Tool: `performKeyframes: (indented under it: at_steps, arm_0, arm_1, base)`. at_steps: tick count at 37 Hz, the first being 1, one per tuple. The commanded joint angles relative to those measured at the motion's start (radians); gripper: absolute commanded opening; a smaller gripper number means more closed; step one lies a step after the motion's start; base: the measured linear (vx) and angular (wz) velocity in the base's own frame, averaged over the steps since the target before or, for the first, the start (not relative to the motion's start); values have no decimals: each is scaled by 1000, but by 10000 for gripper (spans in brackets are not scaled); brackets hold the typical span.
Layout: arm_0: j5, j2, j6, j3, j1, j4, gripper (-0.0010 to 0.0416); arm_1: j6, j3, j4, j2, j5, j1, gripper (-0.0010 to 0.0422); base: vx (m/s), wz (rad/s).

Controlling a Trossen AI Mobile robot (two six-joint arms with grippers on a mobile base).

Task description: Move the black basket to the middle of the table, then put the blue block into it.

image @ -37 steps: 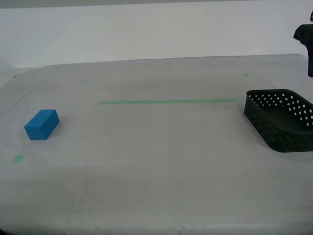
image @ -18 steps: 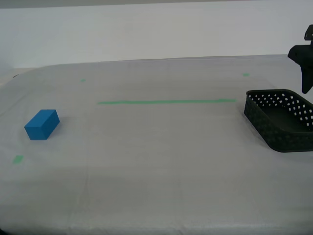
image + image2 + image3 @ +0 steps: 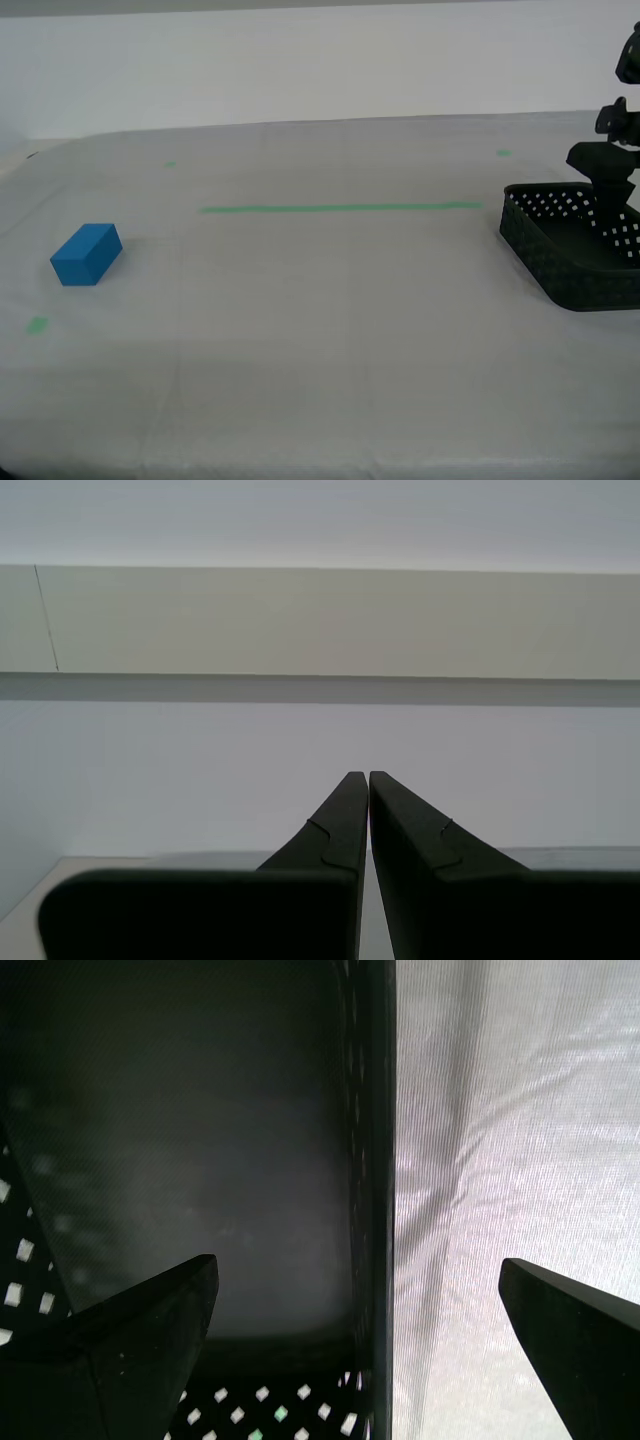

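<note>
The black basket (image 3: pixel 565 250) stands on the table (image 3: pixel 330 340) at the exterior view's right, partly cut off by the frame edge. My first gripper (image 3: pixel 608 198) hangs over the basket's far side. In the first wrist view my first gripper (image 3: pixel 357 1265) is open, with one basket wall (image 3: pixel 375 1160) running between its jaws: one finger is over the basket floor, the other over bare table (image 3: pixel 510 1110). The blue block (image 3: pixel 86 254) lies far off at the exterior view's left. My second gripper (image 3: pixel 360 776) is shut on nothing and faces a pale wall.
A thin green tape line (image 3: pixel 340 208) crosses the table's far half. Small green tape marks (image 3: pixel 37 324) (image 3: pixel 503 153) (image 3: pixel 169 164) dot the surface. A wide stretch of table separates block and basket. A pale wall runs behind the table.
My first gripper has come down at the exterior view's right and moved slightly leftward, from above the basket to its far rim. Basket and block have not moved.
</note>
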Motion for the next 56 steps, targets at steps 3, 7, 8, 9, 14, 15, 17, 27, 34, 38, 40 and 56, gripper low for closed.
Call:
performKeyframes:
  at_steps: [3,7,8,9,14,15,17,27,34,38,40,56]
  arm_0:
    - [5,29,-3,7,0,18,394]
    - [4,68,-7,6,-1,45,394]
    - [4,78,-10,6,-1,50,394]
    - [4,90,-11,6,-1,54,394]
    - [4,138,-10,15,-1,56,394]
    - [4,141,-10,16,-1,57,394]
    - [5,147,-10,16,-1,61,394]
    - [5,147,-10,16,-1,93,393]
    - [5,147,-10,16,-1,104,371]
    - [5,147,-9,16,-1,104,345]
    - [5,147,-6,16,-1,104,332]
    - [5,147,16,16,-1,109,230]
  arm_1:
    - [2,1,5,0,-1,0,0]
    - [2,0,5,0,-1,0,0]
    - [2,1,6,0,-1,0,0]
    - [2,0,5,0,-1,0,0]
    - [2,0,5,0,-1,0,0]
    - [2,0,5,0,-1,0,0]
    - [2,0,5,0,-1,0,0]
    - [2,0,5,0,-1,0,0]
    - [2,0,5,0,-1,0,0]
    - [2,0,5,0,-1,0,0]
    - [2,0,5,0,-1,0,0]
    - [2,0,5,0,-1,0,0]
  base:
    - [0,0]
    - [0,0]
    - [0,0]
    - [0,0]
    - [0,0]
    - [0,0]
    - [0,0]
    - [0,0]
    - [0,0]
    - [0,0]
    - [0,0]
    - [0,0]
